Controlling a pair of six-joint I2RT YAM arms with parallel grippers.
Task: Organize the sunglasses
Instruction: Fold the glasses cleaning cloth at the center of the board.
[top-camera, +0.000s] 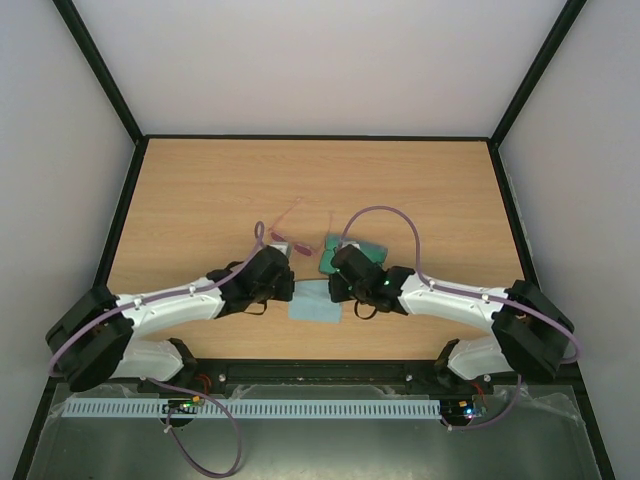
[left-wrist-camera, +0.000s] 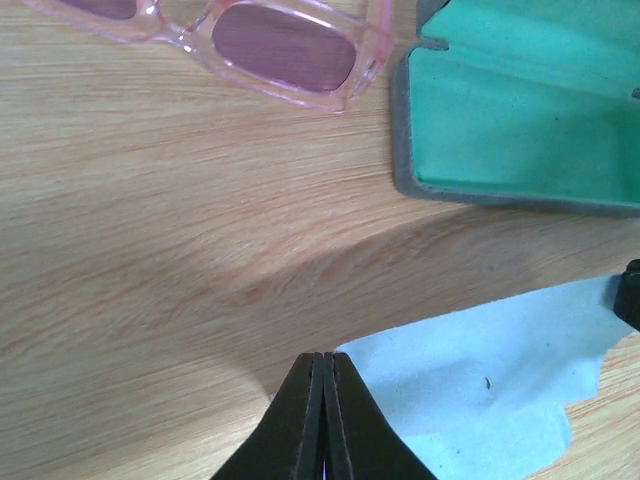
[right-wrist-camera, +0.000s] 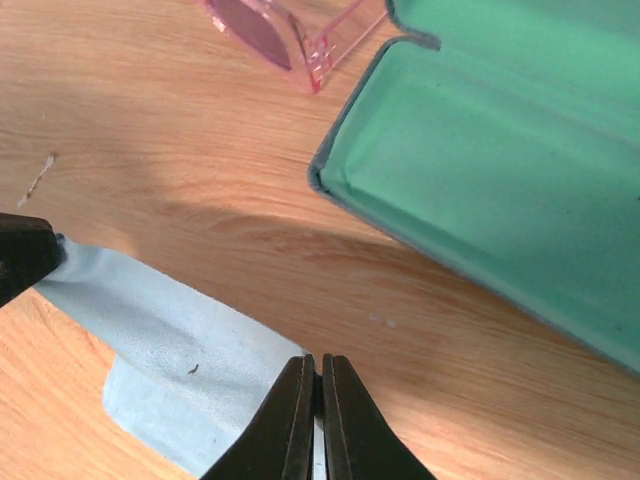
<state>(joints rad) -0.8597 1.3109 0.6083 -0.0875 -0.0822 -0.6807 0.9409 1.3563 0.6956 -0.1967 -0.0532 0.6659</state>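
- Two claws low over the middle of the counter (top-camera: 200, 190), both pressed together on the light blue cloth (left-wrist-camera: 480, 385): left claw (left-wrist-camera: 322, 362) pinching one corner, right claw (right-wrist-camera: 315, 365) pinching the opposite edge, fabric slung between.
- Sunglasses (left-wrist-camera: 285, 48) flat on the wood just beyond the cloth, apart from both claws, untouched; pink see-through frame, pink-tinted lenses, slender arms apparently swung open toward the far side.
- Open case (left-wrist-camera: 520, 130) just beside the sunglasses on the right, green lining up; contact between frame corner and case rim impossible to tell.
- Looks light and stiff, glossy enough to slip between narrow fingertips; thin arms and hinges likely the weak points, lenses prone to smears and scratches.
- Best hold, by the look of it: across the bridge or the top bar of the frame, or on one arm close to its hinge; never on a lens face, never out at an arm's tip.
- Both claws taken up with the cloth; release of the fabric needed ahead of any reach for the frame.
- Folding of the arms likely called for ahead of any fit into the case, probably a two-claw job.
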